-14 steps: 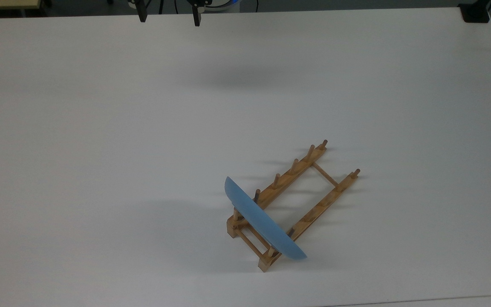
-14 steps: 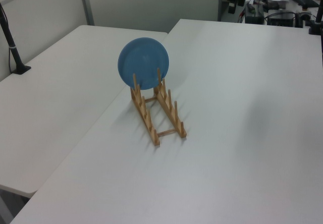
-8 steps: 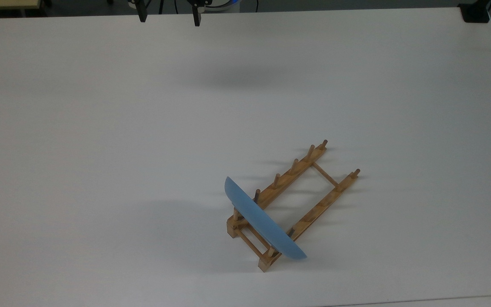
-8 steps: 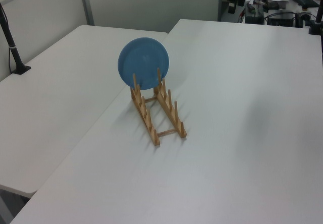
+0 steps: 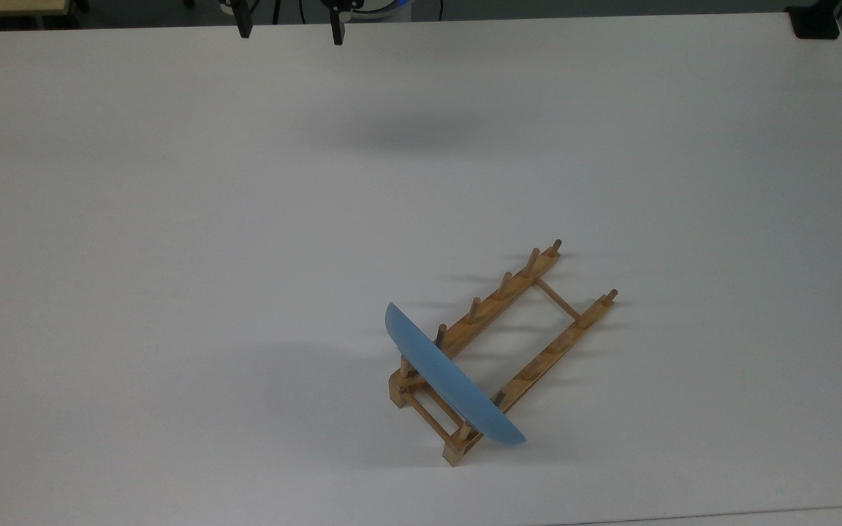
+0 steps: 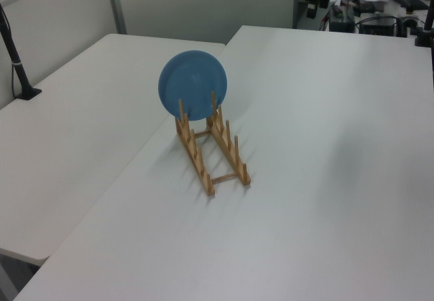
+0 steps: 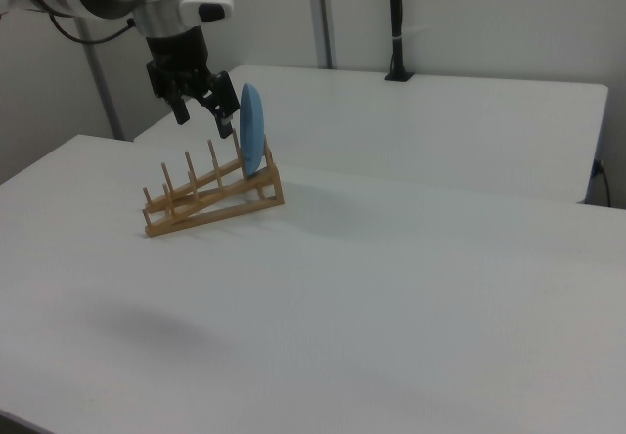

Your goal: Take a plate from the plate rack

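Note:
The light-blue plate (image 5: 450, 380) stands on edge in the end slot of the wooden plate rack (image 5: 509, 285), near the front of the white table in the top view. The left view shows the plate's round face (image 6: 192, 85) above the rack (image 6: 230, 153). My gripper (image 5: 291, 33) hangs open at the table's far edge in the top view, well away from the plate, with nothing between its fingers. In the right view the gripper (image 7: 202, 119) is raised above the table and looks close to the plate (image 7: 251, 129) and rack (image 7: 210, 204).
A second white table (image 6: 74, 111) adjoins the first, with a seam between them. A black clamped post (image 6: 17, 64) stands on it, also visible as a post (image 7: 396, 23) in the right view. A black block (image 5: 816, 22) sits at the far right corner in the top view.

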You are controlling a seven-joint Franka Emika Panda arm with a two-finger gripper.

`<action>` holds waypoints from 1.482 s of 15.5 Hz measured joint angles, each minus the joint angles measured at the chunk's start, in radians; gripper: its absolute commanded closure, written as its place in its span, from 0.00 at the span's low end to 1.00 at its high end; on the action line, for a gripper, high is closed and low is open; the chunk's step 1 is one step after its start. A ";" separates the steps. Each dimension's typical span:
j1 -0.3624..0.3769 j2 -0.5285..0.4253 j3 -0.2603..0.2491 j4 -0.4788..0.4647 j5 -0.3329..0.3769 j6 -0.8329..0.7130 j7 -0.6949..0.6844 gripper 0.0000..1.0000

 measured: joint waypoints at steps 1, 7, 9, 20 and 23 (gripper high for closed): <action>0.000 0.000 0.000 0.000 0.000 0.000 0.000 0.00; 0.000 0.000 -0.001 0.000 0.000 0.000 -0.006 0.00; 0.000 0.000 -0.001 0.000 0.000 0.000 -0.073 0.00; -0.003 0.030 -0.011 -0.006 0.000 0.261 -0.293 0.00; 0.003 0.074 -0.013 -0.004 0.000 0.409 -0.292 0.00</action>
